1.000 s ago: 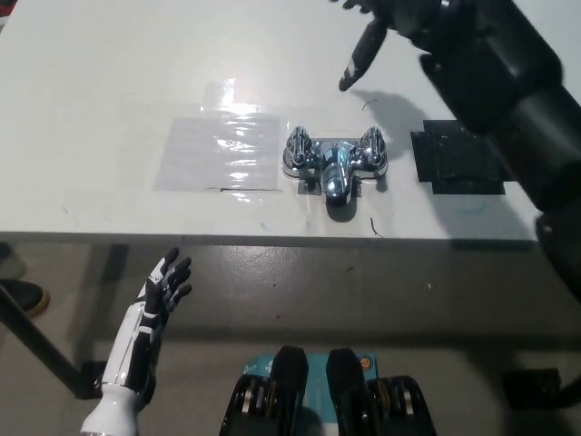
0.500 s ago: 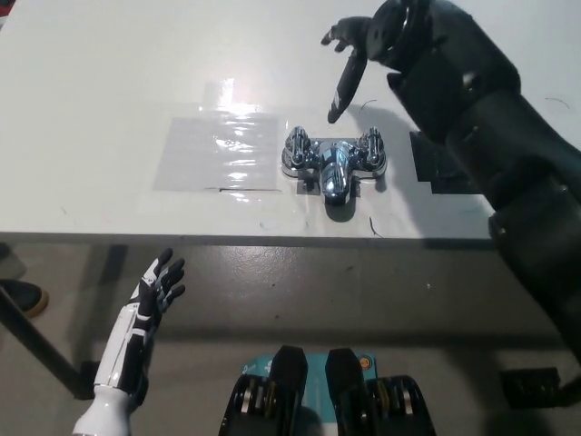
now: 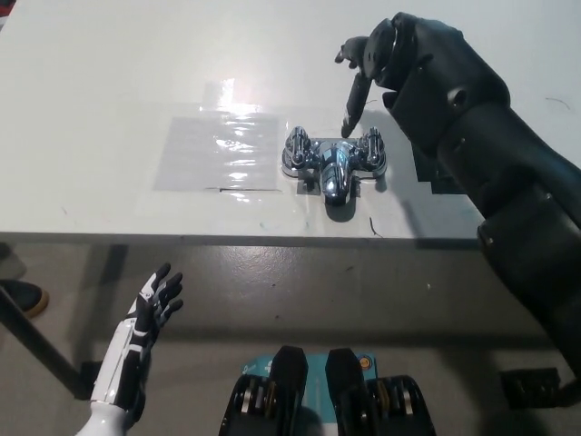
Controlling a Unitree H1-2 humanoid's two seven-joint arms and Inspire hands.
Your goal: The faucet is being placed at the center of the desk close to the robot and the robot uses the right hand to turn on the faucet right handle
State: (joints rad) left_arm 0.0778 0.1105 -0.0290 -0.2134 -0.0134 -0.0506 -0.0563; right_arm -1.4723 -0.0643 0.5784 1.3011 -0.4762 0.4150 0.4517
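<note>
Polished chrome faucet (image 3: 333,165) on a matt white desk (image 3: 100,82).
The faucet's metal is mirror-bright, the desk smooth and dull; a clear plastic sheet (image 3: 220,150) glares glossy; the right hand (image 3: 386,56) looks matt black.

The upper half of the view is filled by a white desk (image 3: 109,73), its front edge seen running straight across. Light is reflected brightly from a clear plastic sheet (image 3: 218,150) laid flat on the desk. Below the desk's front edge a grey-brown floor (image 3: 363,291) is seen. Toward the desk's left end the floor is crossed by a dark slanted leg (image 3: 36,341). A black object (image 3: 531,386) is seen on the floor before the desk's right end.
</note>
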